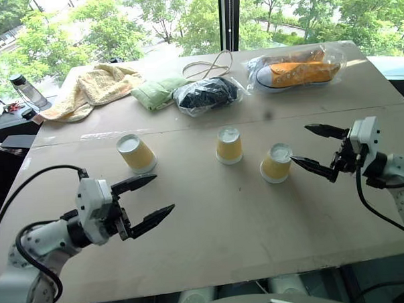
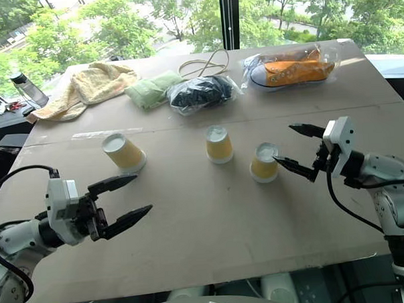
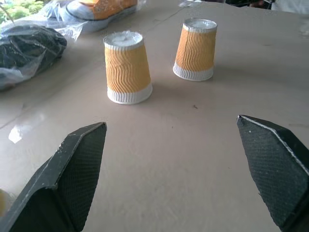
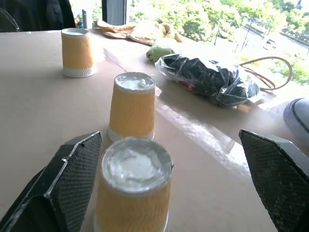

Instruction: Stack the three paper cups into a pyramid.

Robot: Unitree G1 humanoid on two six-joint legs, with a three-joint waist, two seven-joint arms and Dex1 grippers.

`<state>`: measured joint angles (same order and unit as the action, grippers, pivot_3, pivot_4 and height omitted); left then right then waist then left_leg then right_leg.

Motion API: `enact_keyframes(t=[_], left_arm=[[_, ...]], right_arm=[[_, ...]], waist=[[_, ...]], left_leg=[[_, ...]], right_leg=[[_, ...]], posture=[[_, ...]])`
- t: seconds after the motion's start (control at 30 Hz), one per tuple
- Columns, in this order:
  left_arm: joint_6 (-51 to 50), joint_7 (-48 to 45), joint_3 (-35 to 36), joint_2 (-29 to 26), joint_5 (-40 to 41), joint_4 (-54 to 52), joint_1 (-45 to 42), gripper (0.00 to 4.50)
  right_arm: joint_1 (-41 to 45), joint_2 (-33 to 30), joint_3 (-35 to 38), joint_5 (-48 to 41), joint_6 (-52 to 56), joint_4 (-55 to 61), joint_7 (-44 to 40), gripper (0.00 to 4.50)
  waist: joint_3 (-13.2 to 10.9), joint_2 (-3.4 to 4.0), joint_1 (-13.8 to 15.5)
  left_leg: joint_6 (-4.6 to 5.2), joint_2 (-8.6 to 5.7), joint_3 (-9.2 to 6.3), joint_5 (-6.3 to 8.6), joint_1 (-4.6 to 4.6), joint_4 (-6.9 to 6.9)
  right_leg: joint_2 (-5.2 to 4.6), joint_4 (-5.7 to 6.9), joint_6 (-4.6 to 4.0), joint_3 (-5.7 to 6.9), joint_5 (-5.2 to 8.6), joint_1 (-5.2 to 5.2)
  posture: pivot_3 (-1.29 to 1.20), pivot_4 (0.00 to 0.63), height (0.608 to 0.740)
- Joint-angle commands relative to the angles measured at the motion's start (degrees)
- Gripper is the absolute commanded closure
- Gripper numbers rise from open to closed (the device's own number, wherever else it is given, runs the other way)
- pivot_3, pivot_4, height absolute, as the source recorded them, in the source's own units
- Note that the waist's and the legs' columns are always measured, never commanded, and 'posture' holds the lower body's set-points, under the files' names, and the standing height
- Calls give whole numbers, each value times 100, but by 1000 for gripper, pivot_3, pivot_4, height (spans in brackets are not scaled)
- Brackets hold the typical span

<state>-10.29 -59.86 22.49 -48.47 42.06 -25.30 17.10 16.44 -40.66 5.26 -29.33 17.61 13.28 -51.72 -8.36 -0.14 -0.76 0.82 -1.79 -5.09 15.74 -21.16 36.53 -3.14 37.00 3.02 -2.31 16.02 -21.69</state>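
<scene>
1. Three small tapered paper cups with wavy yellow-orange sides and white rims stand upside down, apart from one another, in a loose row across the middle of the flat beige bench (image 1: 212, 225): the left cup (image 1: 136, 153), the middle cup (image 1: 228, 145) and the right cup (image 1: 277, 162).
2. The left tool (image 1: 145, 202) hangs over the near bench with its two black fingers spread wide and nothing between them, near the left cup but apart from it.
3. The right tool (image 1: 319, 148) is likewise wide and empty, its lower fingertip just beside the right cup.
4. The cups look light, thin-walled and easy to crush or tip; a gentle grip across the ribbed side, around mid-height, seems safest.
5. Along the far edge lie a yellow towel (image 1: 92, 89), a folded green cloth (image 1: 158, 92), a dark bundle in a clear bag (image 1: 206, 95), a bagged orange sneaker (image 1: 296, 70) and a looped cord (image 1: 208, 65), all well clear of the cups.
6. Nothing stands between either tool and the cups.
</scene>
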Motion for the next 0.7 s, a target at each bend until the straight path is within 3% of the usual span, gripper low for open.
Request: enact_keyframes(t=[0.03,0.17,0.33,0.7], left_arm=[[-430,-189,296,-380,324,-89,-328,78],[-971,-184,493,-803,441,38,-809,78],[-1372,-278,738,-972,575,82,-1062,78],[-1704,-433,1084,-860,639,176,-1114,78]], right_arm=[[877,79,-794,473,1027,360,538,0],[2029,878,-1534,602,2490,316,1346,0],[2755,1295,-2107,913,2950,-10,1382,0],[3246,1981,-2157,951,3447,-511,1447,0]], waist=[[-8,-5,-16],[-7,-14,-27],[-9,-28,-24],[-9,-31,-101]], left_leg=[[0,0,1,0,-1,0],[-28,1,-2,-17,-73,9],[-40,0,0,-23,-162,37],[-40,-2,6,-23,-158,58]], right_leg=[[1,1,0,-1,0,-3],[7,35,2,0,-1,-91],[4,82,3,6,-1,-189],[4,101,2,8,-2,-187]], posture=[[0,150,740],[0,150,740],[0,150,740],[0,150,740]])
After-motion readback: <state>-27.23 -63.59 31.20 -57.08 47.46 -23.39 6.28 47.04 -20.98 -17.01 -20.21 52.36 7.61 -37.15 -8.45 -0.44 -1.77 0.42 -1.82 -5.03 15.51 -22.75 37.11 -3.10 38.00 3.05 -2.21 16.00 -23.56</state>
